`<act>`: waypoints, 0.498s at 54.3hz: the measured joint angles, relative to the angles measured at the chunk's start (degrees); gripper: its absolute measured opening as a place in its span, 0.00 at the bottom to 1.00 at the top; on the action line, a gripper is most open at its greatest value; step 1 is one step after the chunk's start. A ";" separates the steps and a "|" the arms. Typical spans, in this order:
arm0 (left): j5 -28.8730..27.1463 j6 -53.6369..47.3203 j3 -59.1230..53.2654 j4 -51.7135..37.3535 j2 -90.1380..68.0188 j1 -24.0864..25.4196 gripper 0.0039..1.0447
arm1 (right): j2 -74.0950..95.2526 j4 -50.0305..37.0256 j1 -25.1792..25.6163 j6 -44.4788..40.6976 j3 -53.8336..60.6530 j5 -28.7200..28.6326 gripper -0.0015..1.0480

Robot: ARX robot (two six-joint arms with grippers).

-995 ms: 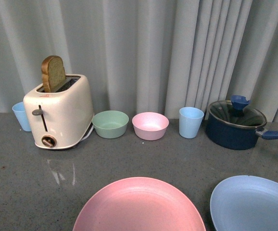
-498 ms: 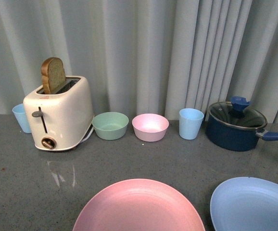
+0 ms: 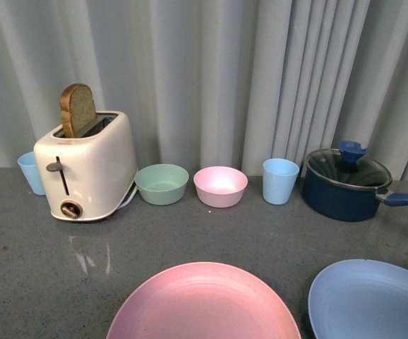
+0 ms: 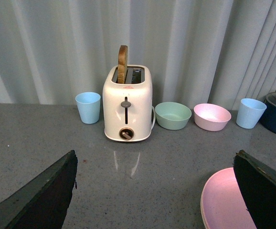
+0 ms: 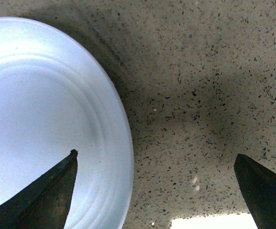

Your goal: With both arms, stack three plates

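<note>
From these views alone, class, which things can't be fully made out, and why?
Pink plate: front view, near part cut off by the bottom edge.
Light blue plate: front view, cut by bottom and right edges.
Far-left blue cup: front view, partly behind the toaster.
Saucepan handle: front view, end past the right edge.
Third plate: in no view.
</note>
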State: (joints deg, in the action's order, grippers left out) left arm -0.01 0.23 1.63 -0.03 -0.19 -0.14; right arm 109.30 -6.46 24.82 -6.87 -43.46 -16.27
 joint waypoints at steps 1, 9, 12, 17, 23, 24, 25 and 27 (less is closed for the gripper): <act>0.00 0.00 0.00 0.00 0.00 0.00 0.94 | 0.37 0.00 -0.15 -0.11 -0.15 0.24 0.93; 0.00 0.00 0.00 0.00 0.00 0.00 0.94 | 2.19 0.31 -0.87 -0.33 -1.51 0.83 0.93; 0.02 0.00 0.00 0.00 0.00 0.00 0.94 | 2.62 0.46 -1.29 -0.33 -2.05 0.83 0.93; 0.00 0.00 0.00 0.00 0.00 0.00 0.94 | 3.19 0.48 -1.97 -0.44 -2.78 1.01 0.93; 0.00 0.00 0.00 0.00 0.00 0.00 0.94 | 4.26 0.46 -2.95 -0.42 -3.56 1.25 0.93; 0.00 0.00 0.00 0.00 0.00 0.00 0.94 | 4.37 0.46 -3.06 -0.39 -3.63 1.25 0.93; 0.00 0.00 0.00 0.00 0.00 0.00 0.94 | 4.72 0.37 -3.34 -0.35 -3.82 1.40 0.93; 0.00 0.00 0.00 0.00 0.00 0.00 0.94 | 5.11 0.28 -3.61 -0.22 -4.00 1.42 0.93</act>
State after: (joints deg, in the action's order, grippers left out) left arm -0.01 0.23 1.63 -0.03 -0.19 -0.14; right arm 114.41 -6.17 21.21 -7.09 -47.46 -14.85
